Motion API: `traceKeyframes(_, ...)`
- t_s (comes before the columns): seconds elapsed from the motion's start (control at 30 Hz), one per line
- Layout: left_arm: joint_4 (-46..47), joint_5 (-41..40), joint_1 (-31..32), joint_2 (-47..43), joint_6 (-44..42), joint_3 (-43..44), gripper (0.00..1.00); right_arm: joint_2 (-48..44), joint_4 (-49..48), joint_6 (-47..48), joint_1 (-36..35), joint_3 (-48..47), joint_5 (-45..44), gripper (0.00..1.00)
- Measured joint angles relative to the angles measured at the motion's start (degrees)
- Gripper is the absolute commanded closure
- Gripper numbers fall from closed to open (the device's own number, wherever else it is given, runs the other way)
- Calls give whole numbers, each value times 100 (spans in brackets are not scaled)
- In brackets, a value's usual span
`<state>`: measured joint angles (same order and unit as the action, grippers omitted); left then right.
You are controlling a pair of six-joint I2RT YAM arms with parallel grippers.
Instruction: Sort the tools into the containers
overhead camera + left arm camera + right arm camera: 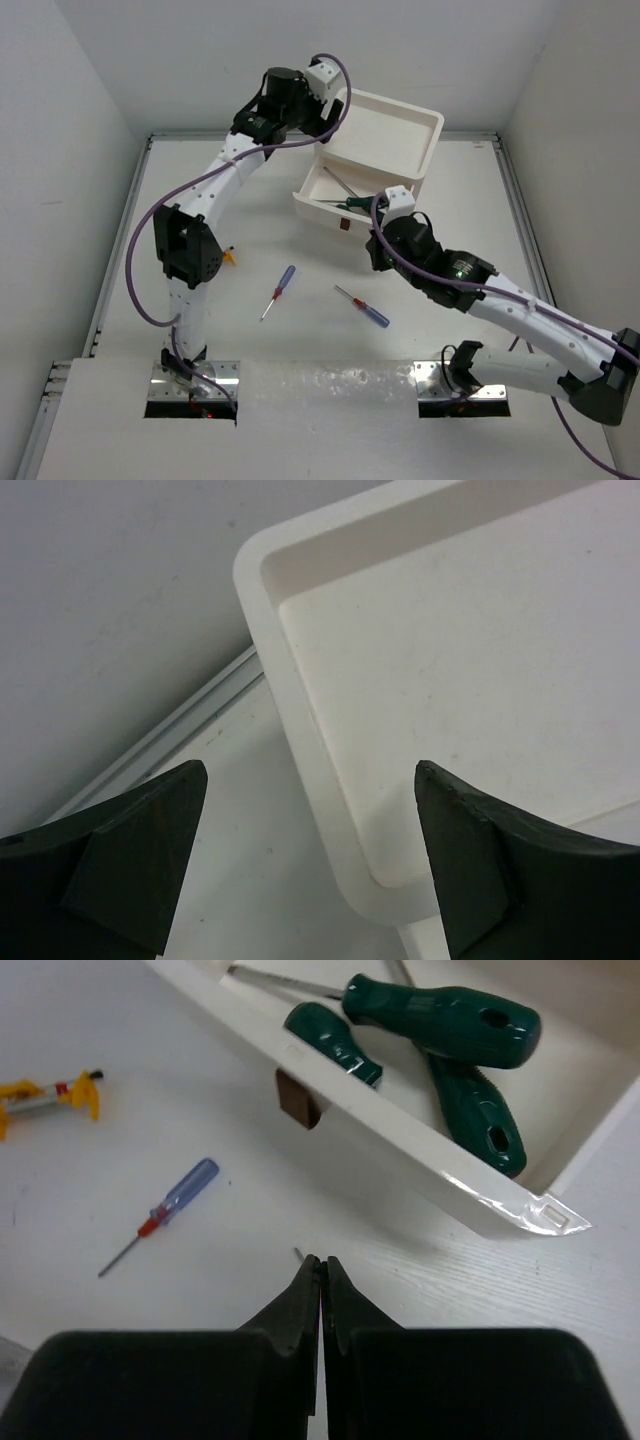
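- Screwdrivers w/ green handles (440, 1025) are being held in open drawer (400, 1140); right blue screwdriver (365, 307) & left blue screwdriver (278, 290) are being left out on bench (470, 200).
- By drawer front, right tool (321, 1265) is being held pressed together, nothing seen pinched; left tool (310, 775) is being held spread over unit top (450, 660).
- Step, prob.: getting set to hold unit & work drawer. Next: right tool to be moved to open drawer.
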<state>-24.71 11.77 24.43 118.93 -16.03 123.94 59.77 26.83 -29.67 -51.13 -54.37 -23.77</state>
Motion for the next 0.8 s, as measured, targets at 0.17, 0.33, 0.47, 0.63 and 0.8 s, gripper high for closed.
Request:
traceKeyframes(0.17,24,-120,31,87,17,-13,21,208,-704,-732,-90,321,-579,100)
traceKeyframes(0.33,87,-376,31,162,103,-85,31,730,-1390,-855,-157,393,-946,100)
traceKeyframes(0.47,107,-404,31,186,173,-291,43,831,-1799,-809,-157,457,-1491,100)
traceKeyframes(0.63,227,-289,35,195,289,-404,59,964,-2151,-651,-85,422,-2009,100)
traceKeyframes(0.8,356,-26,35,195,457,-494,68,1143,-2409,-643,13,376,-2142,100)
